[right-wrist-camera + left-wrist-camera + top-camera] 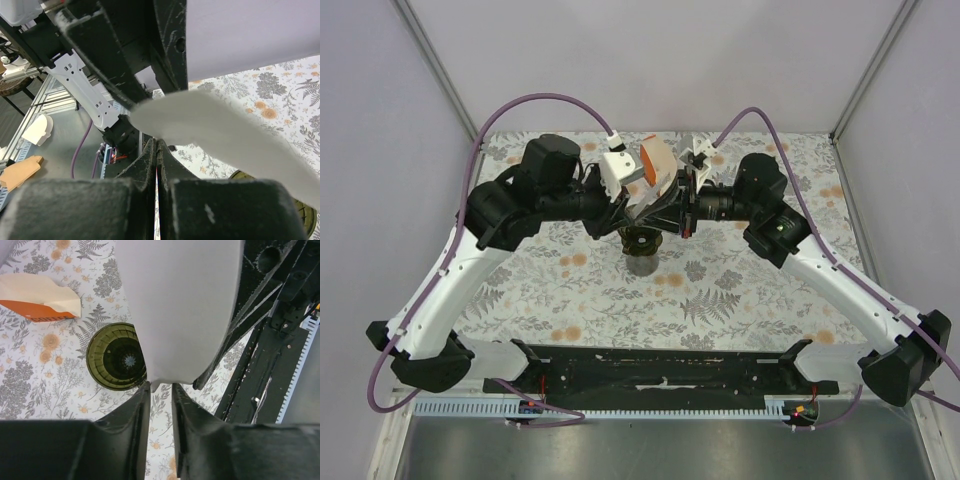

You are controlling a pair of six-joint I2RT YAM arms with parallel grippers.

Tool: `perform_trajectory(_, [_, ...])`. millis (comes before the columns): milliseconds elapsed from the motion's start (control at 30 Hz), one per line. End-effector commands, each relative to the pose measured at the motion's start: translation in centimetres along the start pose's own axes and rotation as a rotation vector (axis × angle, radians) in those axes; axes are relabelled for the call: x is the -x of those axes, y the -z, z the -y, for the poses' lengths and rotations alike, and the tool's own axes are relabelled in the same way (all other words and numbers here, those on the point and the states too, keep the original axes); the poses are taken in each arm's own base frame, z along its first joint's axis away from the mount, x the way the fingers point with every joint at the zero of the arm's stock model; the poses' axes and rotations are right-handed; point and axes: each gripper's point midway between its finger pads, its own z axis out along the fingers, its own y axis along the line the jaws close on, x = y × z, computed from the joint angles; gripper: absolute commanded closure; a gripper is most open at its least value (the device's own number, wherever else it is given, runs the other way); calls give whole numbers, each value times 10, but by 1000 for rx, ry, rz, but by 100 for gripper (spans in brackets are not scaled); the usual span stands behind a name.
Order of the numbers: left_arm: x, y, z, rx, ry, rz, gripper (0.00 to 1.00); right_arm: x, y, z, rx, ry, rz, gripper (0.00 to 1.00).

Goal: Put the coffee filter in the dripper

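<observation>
Left pincer (pixel 161 387): stands at a narrow gap; meets the lower tip of the coffee filter (pixel 180 310) at its fingertips; cannot tell whether clamping or merely touching. Looks down on the dripper (pixel 117 356), below and just left of those fingertips, with the coffee filter overlapping its rim in view. Shows the orange-and-cream pack (pixel 37 302) farther left, lying on the floral table (pixel 45 385). Right pincer (pixel 157 144): closes to a hairline slit on the coffee filter edge; holds the white paper fanning up and right from its fingertips, above the dripper rim at lower right; faces the left pincer tip to tip over the dripper
</observation>
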Motion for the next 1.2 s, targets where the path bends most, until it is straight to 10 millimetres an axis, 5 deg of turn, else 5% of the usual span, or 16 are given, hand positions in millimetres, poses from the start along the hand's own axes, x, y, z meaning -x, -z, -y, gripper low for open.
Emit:
perform_trajectory(0, [16, 10, 3, -8, 17, 59, 77, 7, 3, -7, 25, 49, 21, 100])
perform_trajectory(200, [18, 13, 5, -16, 6, 67, 89, 5, 5, 2, 5, 45, 17, 100])
perform_trajectory(233, [18, 13, 5, -16, 1, 67, 98, 5, 6, 3, 3, 44, 16, 100])
perform_trajectory(500, [18, 16, 2, 5, -20, 68, 98, 2, 9, 8, -11, 39, 12, 100])
perform_trajectory(833, [16, 16, 6, -21, -52, 62, 55, -4, 6, 12, 17, 22, -9, 100])
perform_trajectory(1167, [18, 22, 5, -8, -75, 70, 51, -9, 7, 4, 69, 44, -35, 100])
